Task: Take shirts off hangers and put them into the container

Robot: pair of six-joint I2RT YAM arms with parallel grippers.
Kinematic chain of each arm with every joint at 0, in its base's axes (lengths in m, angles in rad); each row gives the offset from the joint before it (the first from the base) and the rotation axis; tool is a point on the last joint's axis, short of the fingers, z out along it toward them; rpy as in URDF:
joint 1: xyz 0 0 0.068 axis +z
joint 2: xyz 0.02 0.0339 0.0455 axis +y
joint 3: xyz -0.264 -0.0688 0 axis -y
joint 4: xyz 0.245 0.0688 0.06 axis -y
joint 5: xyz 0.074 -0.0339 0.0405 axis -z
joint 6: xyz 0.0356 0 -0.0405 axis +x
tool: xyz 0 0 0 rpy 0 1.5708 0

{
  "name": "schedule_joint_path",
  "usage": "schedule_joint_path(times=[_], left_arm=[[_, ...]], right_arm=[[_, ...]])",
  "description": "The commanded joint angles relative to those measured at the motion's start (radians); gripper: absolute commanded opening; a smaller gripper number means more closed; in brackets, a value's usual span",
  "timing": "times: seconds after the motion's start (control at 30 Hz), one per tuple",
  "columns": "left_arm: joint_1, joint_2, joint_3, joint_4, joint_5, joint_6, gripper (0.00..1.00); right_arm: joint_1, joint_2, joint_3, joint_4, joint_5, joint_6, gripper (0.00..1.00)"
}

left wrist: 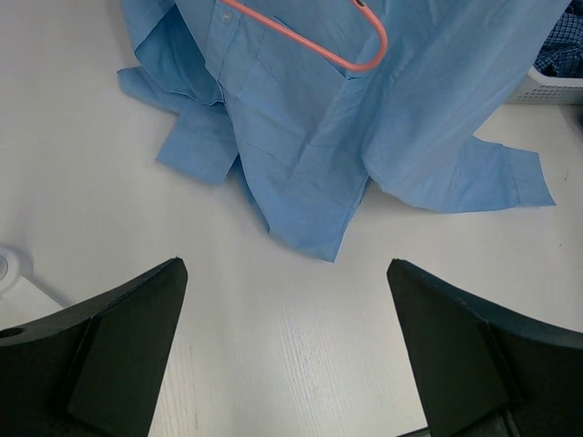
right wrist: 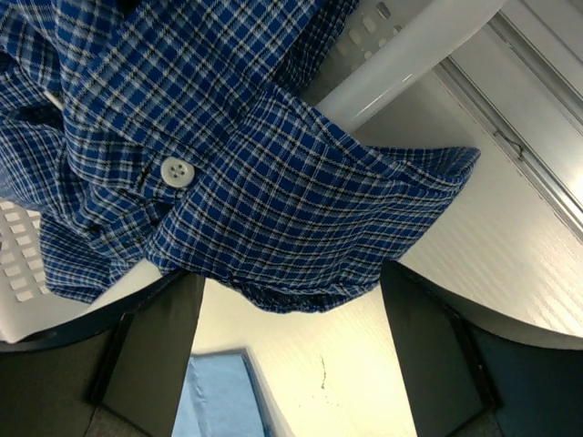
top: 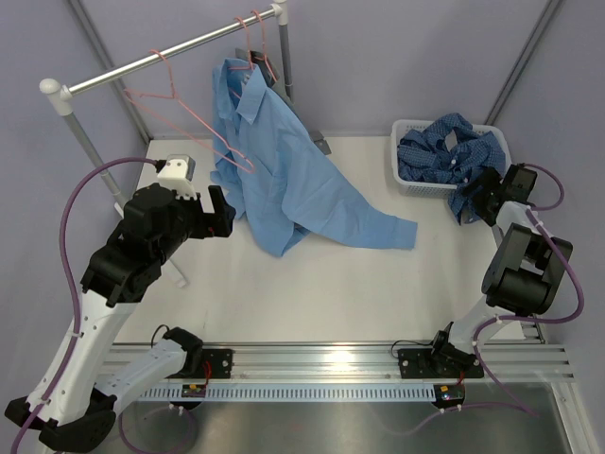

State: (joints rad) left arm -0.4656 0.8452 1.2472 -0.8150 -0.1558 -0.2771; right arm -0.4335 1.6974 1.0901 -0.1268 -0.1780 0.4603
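**Surface [top: 359, 293].** Carries the container and part of the light blue shirt.

**Light blue shirt [top: 284, 180].** It hangs from a pink hanger [top: 253, 43] on the rail [top: 170, 57], and its lower half and one sleeve lie spread on the surface. Expect light, limp cloth that folds and slides, with a little body only at the collar and placket. Recommended hold: pinch a doubled layer at the collar or shoulder, beside the wire, so the cloth draws off without dragging the hanger along.

**Container [top: 402, 175].** White slotted basket at the far right. It holds the dark blue check shirt [top: 440, 151], bunched up. One cuff hangs outside over the near rim and will likely need tucking in.

**Second hanger [top: 203, 125].** Bare, on the rail.

**Left claw [top: 225, 213].** Jaws wide and empty, near the light blue hem.

**Right claw [right wrist: 291, 300].** Jaws wide, just above the hanging cuff, gripping nothing.
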Motion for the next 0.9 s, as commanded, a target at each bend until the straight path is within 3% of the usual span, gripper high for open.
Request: schedule_joint_path(times=[0.0, 0.1, 0.23, 0.33, 0.37, 0.47, 0.5, 0.53, 0.67, 0.87], left_arm=[[0.004, -0.017, -0.009, 0.036, 0.015, 0.006, 0.99], [0.004, -0.017, -0.009, 0.036, 0.013, 0.001, 0.99], [0.004, -0.015, -0.006, 0.036, 0.013, -0.007, 0.99], [0.004, -0.015, -0.008, 0.037, 0.009, -0.008, 0.99], [0.004, -0.015, -0.006, 0.037, 0.007, -0.008, 0.99], [0.004, -0.012, -0.006, 0.037, 0.001, -0.007, 0.99], [0.004, -0.011, -0.006, 0.037, -0.002, -0.005, 0.99], [0.004, -0.009, -0.005, 0.037, -0.002, -0.004, 0.99], [0.004, 0.000, 0.003, 0.037, -0.007, 0.003, 0.99], [0.004, 0.022, 0.018, 0.037, -0.021, 0.010, 0.99]], right_arm=[[0.004, 0.033, 0.033, 0.087, -0.047, -0.055, 0.87], [0.004, 0.067, 0.062, 0.067, -0.052, -0.069, 0.84], [0.004, 0.084, 0.065, 0.072, -0.052, -0.081, 0.72], [0.004, 0.074, 0.059, 0.069, -0.048, -0.092, 0.54], [0.004, 0.068, 0.056, 0.069, -0.040, -0.094, 0.38], [0.004, 0.035, 0.045, 0.065, -0.025, -0.115, 0.20], [0.004, 0.028, 0.053, 0.056, -0.025, -0.120, 0.05], [0.004, 0.006, 0.060, 0.030, -0.025, -0.127, 0.00], [0.028, -0.062, 0.140, -0.057, -0.026, -0.126, 0.00], [0.113, -0.006, 0.518, -0.223, 0.011, -0.123, 0.00]])
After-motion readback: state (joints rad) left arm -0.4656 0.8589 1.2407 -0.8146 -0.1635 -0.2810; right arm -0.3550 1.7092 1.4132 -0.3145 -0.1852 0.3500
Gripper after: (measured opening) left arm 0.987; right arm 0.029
